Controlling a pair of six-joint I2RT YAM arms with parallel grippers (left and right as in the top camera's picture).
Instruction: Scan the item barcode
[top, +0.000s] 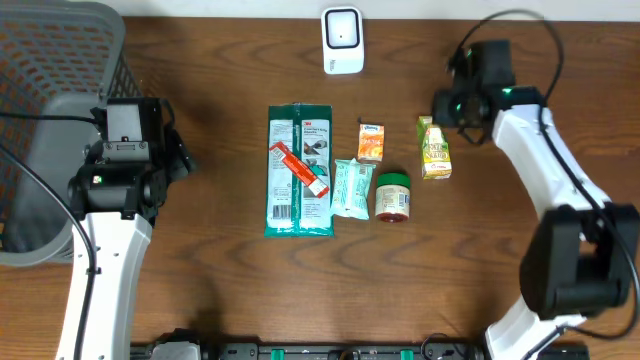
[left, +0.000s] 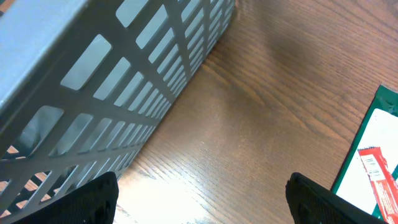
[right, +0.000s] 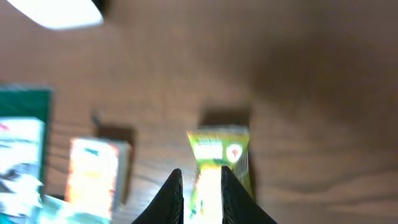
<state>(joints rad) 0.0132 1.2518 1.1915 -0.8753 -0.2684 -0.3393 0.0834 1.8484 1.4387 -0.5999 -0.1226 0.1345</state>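
A yellow-green juice carton (top: 435, 150) lies flat on the table at the right. My right gripper (top: 458, 104) hovers just beyond its far end. In the blurred right wrist view the carton (right: 234, 155) lies below and past the right gripper (right: 202, 177), whose dark fingers (right: 171, 196) stand a narrow gap apart and hold nothing. The white scanner (top: 342, 40) stands at the table's back middle, seen as a white blur (right: 59, 12) in the right wrist view. My left gripper (left: 202, 199) is wide open over bare wood beside the basket.
A grey mesh basket (top: 50, 120) (left: 93, 81) fills the left. A green pack (top: 285, 175) with a red tube (top: 300, 170) on it, a small orange box (top: 371, 142), a teal packet (top: 352, 187) and a green-lidded jar (top: 392, 195) lie mid-table.
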